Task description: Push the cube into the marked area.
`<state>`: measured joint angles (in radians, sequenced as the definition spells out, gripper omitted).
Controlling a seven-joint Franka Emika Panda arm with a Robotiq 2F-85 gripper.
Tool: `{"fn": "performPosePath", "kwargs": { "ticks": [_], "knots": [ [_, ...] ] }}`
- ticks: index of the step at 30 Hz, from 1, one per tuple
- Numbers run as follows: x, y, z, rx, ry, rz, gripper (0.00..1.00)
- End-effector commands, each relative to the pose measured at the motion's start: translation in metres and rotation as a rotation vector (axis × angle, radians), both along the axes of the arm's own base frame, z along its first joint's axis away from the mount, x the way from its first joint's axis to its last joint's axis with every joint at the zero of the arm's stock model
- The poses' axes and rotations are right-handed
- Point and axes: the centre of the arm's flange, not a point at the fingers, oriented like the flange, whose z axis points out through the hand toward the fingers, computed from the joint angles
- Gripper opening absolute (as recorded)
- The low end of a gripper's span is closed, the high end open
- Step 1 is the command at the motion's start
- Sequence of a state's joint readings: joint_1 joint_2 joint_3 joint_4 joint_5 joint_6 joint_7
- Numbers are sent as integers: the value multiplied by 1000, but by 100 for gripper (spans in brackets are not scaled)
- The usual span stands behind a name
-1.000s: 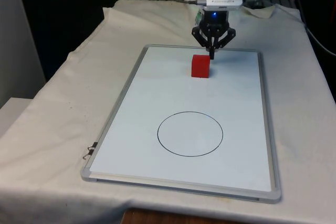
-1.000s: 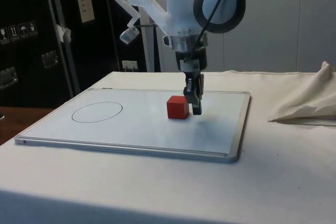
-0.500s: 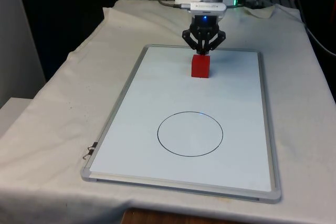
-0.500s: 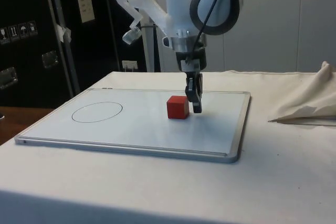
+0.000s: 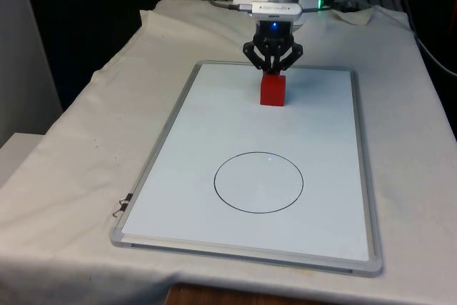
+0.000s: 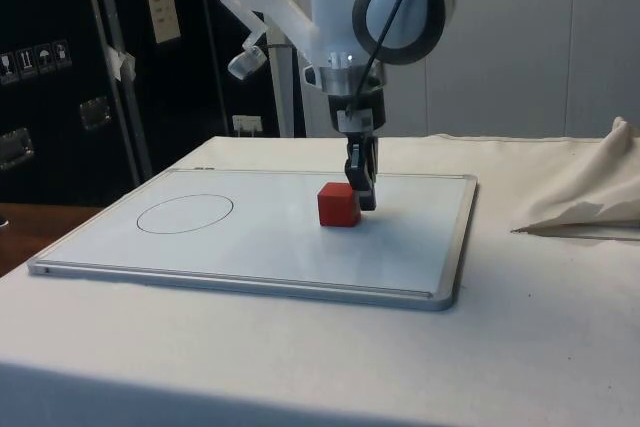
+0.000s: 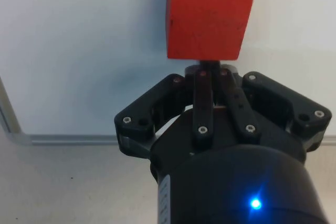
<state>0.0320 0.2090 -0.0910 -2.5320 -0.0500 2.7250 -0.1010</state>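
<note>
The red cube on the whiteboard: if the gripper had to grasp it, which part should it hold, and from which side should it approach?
Probably from above, closing on two opposite vertical faces of the red cube. It sits flat and upright on the whiteboard with bare board all round, so flat parallel sides are free. The gripper, now shut just behind it, would have to rise and open first.

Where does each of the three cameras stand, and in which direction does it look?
Front view: from the table's near end, looking along the whiteboard past the circle to the red cube; the gripper and the wrist above it show.
Side view: from the table's side, looking across the board at dark cabinets; the white arm comes down to the gripper behind the cube.
Wrist view: on the wrist, looking down past the shut gripper to the cube.
Shared: all three show the cube against the gripper's tips.
</note>
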Motion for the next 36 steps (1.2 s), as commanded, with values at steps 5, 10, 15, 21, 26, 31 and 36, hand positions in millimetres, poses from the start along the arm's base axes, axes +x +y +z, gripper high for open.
{"fn": "performPosePath", "kwargs": {
  "ticks": [5, 10, 15, 21, 26, 31, 36],
  "knots": [
    [13, -1, -1, -2, -2, 3, 0],
    [17, -2, 0, -4, -8, 1, 0],
    [24, -3, 0, -5, -7, 2, 0],
    [23, -1, -1, -6, 5, 1, 0],
    [21, 3, -1, -3, 17, 5, 0],
    [22, 4, -2, -1, 24, 6, 0],
    [27, 4, -1, -3, 27, 8, 0]
  ]
}}
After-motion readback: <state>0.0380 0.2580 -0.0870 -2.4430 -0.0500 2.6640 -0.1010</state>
